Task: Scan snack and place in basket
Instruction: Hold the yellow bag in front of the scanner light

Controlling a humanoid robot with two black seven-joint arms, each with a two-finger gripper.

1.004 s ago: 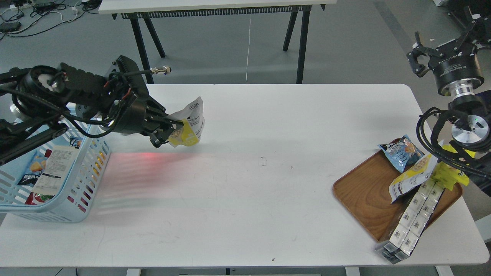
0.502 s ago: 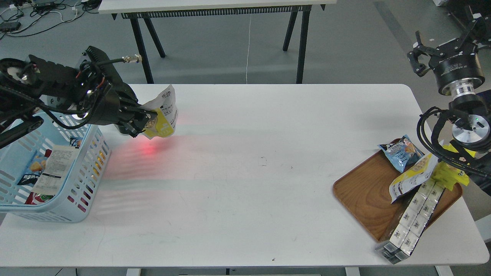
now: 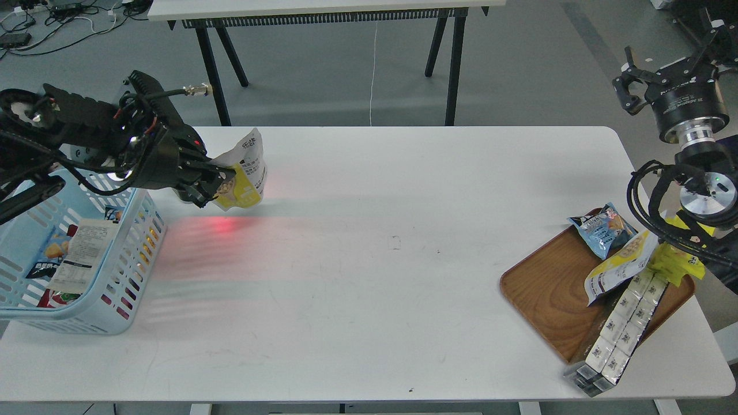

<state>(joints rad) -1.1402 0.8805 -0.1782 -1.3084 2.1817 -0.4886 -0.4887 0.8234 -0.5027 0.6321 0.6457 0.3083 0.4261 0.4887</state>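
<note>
Beside one basket (image 3: 124, 271), one snack (image 3: 245, 178) (gripped)

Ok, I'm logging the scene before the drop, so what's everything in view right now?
snack: one, white-grey and yellow, held above the table's left end
basket: one, light blue, left edge, packs inside
table: one, white
red glow: one, on the table below the snack
wooden tray: one, brown, right end
blue pouch: one, tray's far corner
yellow-white pouch: one, on the tray
boxed multipack: one, white, overhanging the tray
left pincer: shut on the snack
right pincer: raised beyond the table's right end, empty
</note>
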